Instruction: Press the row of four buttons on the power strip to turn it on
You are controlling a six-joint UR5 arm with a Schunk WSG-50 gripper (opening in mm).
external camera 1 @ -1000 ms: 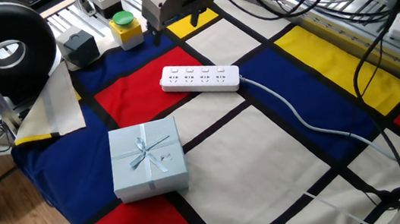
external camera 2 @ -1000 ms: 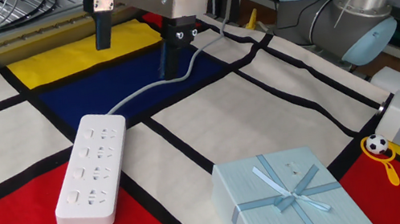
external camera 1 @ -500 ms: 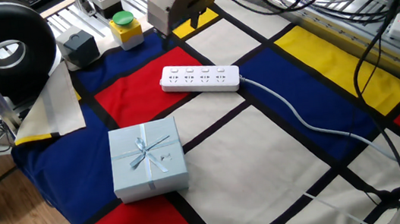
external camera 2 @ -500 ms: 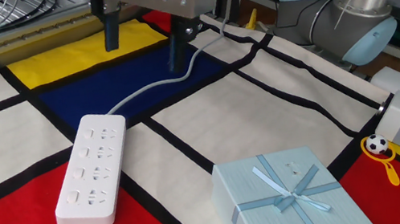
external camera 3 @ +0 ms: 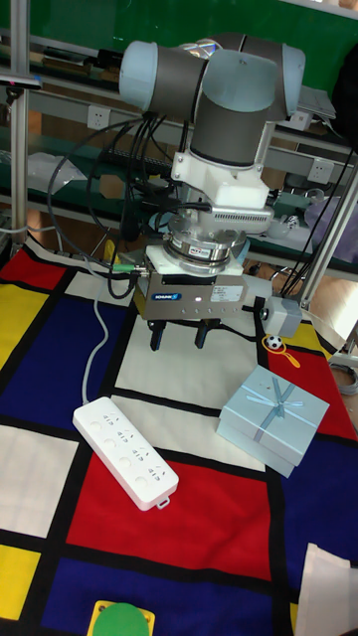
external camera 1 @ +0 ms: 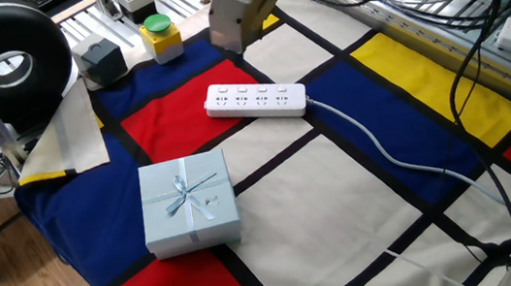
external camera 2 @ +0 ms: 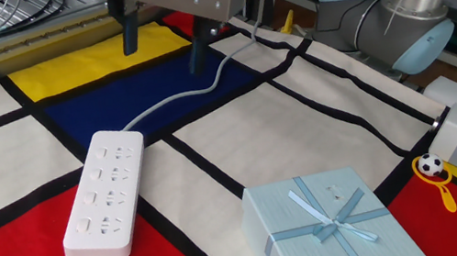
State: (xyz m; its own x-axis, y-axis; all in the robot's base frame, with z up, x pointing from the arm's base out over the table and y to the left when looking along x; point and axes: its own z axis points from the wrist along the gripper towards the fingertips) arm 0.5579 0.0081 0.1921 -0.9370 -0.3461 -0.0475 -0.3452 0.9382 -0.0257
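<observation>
The white power strip (external camera 1: pixel 257 99) lies flat on the coloured cloth, across a red panel and a white one (external camera 2: pixel 106 197) (external camera 3: pixel 124 452). Its pale grey cable (external camera 2: pixel 177 99) runs off from one end. The four buttons (external camera 1: pixel 252 89) show as small marks along the strip's far long edge. My gripper (external camera 2: pixel 164 46) hangs in the air above the cloth, near the strip and clear of it. It is open, with a wide gap between the two dark fingers (external camera 3: pixel 156 336) and nothing between them.
A pale blue gift box (external camera 1: pixel 188 202) with a ribbon sits near the strip. A yellow box with a green button (external camera 1: pixel 161 35), a black cube (external camera 1: pixel 99 60) and a black round device (external camera 1: pixel 7 66) stand at the cloth's far edge. Black cables (external camera 1: pixel 483 86) hang at the right.
The gripper has shifted sideways toward the strip's side of the cloth and turned a little about its own axis. Its fingers stayed open. The strip and the box have not moved.
</observation>
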